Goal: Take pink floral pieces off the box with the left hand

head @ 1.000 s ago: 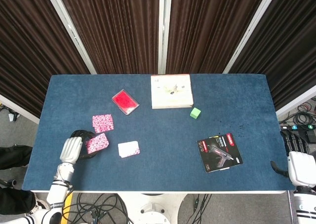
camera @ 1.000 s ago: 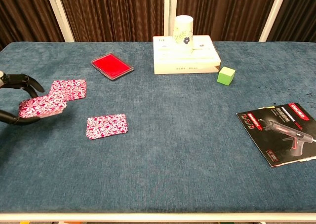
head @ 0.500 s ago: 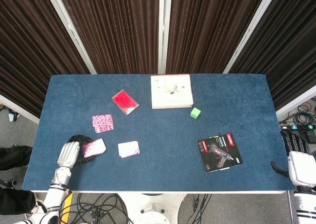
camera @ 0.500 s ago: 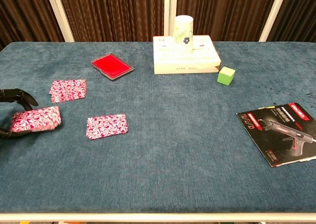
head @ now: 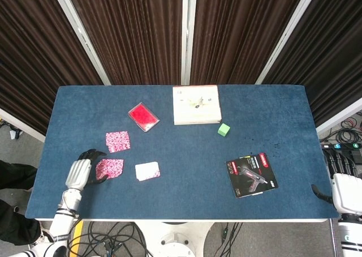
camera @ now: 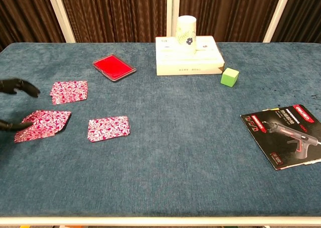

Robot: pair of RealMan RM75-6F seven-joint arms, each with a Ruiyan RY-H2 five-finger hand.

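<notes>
Since the earlier frames, the pink floral piece [camera: 42, 124] that the left hand [head: 81, 171] was holding above the table now lies flat on the blue tabletop [head: 186, 155], near the left front edge. The left hand has let it go: its dark fingers [camera: 19, 86] are spread apart, with one upper finger clear of the piece and a lower fingertip at the piece's left edge; whether that tip touches it cannot be told. In the head view the hand sits just left of this piece.

Two further pink floral pieces are unchanged in position. One [camera: 68, 91] lies behind the newly placed piece, apart from it. The other [camera: 108, 127] lies just to its right, separate; in the head view its upper face reads mostly white.

The box [camera: 188, 61] stands at the rear centre of the table, with a floral-printed paper cup [camera: 185, 34] upright on it. No change is seen there. A red tray [camera: 114, 67] lies to the left of the box, a green cube [camera: 229, 77] to its right front, and a glue gun package [camera: 287, 133] lies flat near the right front edge.

The right hand [head: 345, 190] rests off the table's right front corner, only partly in view; its fingers are open.
</notes>
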